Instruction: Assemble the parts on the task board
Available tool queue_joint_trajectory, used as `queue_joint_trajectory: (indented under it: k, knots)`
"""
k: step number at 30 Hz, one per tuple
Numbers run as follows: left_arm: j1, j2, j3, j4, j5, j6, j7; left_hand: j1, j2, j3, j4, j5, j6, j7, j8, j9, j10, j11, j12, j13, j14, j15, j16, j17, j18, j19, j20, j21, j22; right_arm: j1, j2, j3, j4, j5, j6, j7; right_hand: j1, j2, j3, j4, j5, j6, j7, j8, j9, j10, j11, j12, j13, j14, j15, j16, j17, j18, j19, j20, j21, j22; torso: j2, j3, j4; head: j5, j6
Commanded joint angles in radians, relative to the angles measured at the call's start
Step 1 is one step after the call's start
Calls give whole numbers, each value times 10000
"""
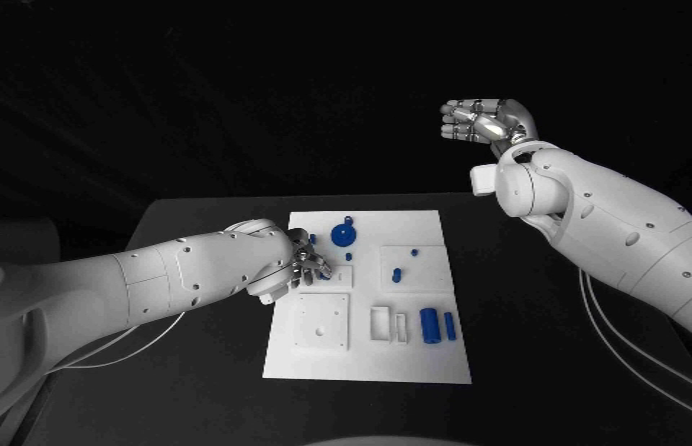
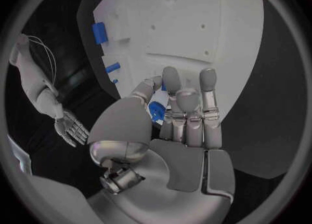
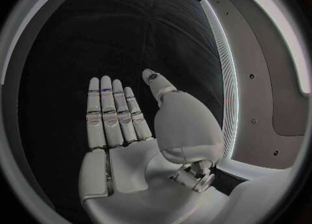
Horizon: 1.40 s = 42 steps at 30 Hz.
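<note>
Left hand (image 1: 299, 263) pinching a blue part (image 2: 156, 110) over the task board (image 1: 418, 361), insertion judged next; right hand (image 1: 483, 121) raised, empty, fingers extended.

The task board (image 1: 421, 228) lies mid-table (image 1: 202, 216), the left hand (image 1: 307, 264) over its left edge, parts (image 1: 428, 323) near its right.

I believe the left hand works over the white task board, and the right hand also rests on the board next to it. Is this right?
Not quite. The left hand is over the task board, but the right hand does not rest on it: the head view shows it raised, away from the board. In the right wrist view it holds nothing, fingers straight.
</note>
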Motion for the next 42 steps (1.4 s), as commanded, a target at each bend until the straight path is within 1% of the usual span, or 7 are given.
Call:
queue_joint_trajectory:
  k: [1, 8, 14, 20, 30, 39, 42]
  knots:
    - [-20, 22, -3, -22, -94, 221, -32, 14, 115, 532, -476, 32, 1588, -992, 32, 411, 391, -135, 59, 15, 24, -65, 16, -8, -106, 80, -18, -55, 188, -6, 14, 2, -13, 14, 153, 50, -14, 123, -60, -18, 52, -44, 2, -14, -10, -58, -18, -55, -12, -87, 10, -33, -11, -106, -93, 10, 31, -13, -4, 5, -2, -4, -11]
    - [-23, 59, -2, -36, -97, 356, -50, 13, 120, 529, -480, 3, 1581, -989, 30, 396, 391, -131, 55, 16, 23, -65, 7, -28, -113, 84, -21, -71, 189, -17, 27, 1, -34, 14, 170, 45, -15, 136, -79, -31, 64, -32, -1, -13, -10, -61, -18, -54, -12, -99, 14, -33, -11, -104, -100, 12, 33, -11, -5, 6, -4, -7, -23]
    - [-24, 115, -2, -76, -99, 449, -48, 8, 174, 523, -454, -112, 1575, -990, 33, 368, 391, -130, 59, 19, 29, -69, -7, -56, -112, 102, -25, -86, 187, -23, 5, -1, -39, 19, 213, 38, -59, 155, -149, 6, 62, -50, 4, -14, -11, -78, -10, -54, -12, -119, 22, -35, -11, -107, -120, 22, 26, -13, -6, 13, -4, -4, -29]
    - [-24, 166, -2, -97, -127, 481, -33, 19, 244, 450, -376, -370, 1639, -1014, 45, 421, 390, -140, 134, 58, 61, -72, 83, 41, -134, 127, -28, -104, 190, -26, 10, -4, -44, 27, 258, 34, -77, 177, -187, 37, 95, -63, 2, -16, -12, -74, -10, -50, -11, -120, 23, -31, -10, -104, -118, 24, 30, -12, -2, 20, -17, -14, -28]
    - [-25, 251, -1, -180, -158, 458, 4, 77, 367, 319, -202, -809, 1717, -1051, 52, 638, 389, -149, 256, 136, 86, -74, 256, 210, -143, 161, -24, -111, 195, -62, 51, -10, -59, 30, 322, 17, -83, 196, -222, 74, 131, -40, -2, -15, -11, -75, -12, -51, -11, -132, 26, -32, -10, -106, -130, 27, 28, -12, -6, 17, -3, -29, -37]
    - [-25, 312, 0, -226, -211, 422, 27, 126, 339, 237, -121, -921, 1782, -1084, 53, 870, 388, -165, 377, 203, 132, -93, 412, 348, -141, 203, -35, -45, 203, -104, 87, -14, -94, 35, 370, -5, -72, 198, -250, 91, 146, -43, 0, -15, -11, -84, -8, -53, -11, -144, 32, -32, -10, -107, -139, 32, 27, -12, -4, 14, -5, -31, -30]
    - [-25, 331, 0, -247, -216, 421, 40, 145, 358, 182, -53, -1153, 1795, -1096, 52, 960, 387, -168, 414, 221, 134, -97, 454, 375, -145, 199, -37, -24, 200, -115, 97, -15, -100, 37, 378, -8, -67, 199, -267, 98, 147, -59, 2, -15, -11, -87, -7, -52, -12, -151, 33, -32, -10, -107, -146, 34, 25, -12, -3, 12, 1, -39, -28]
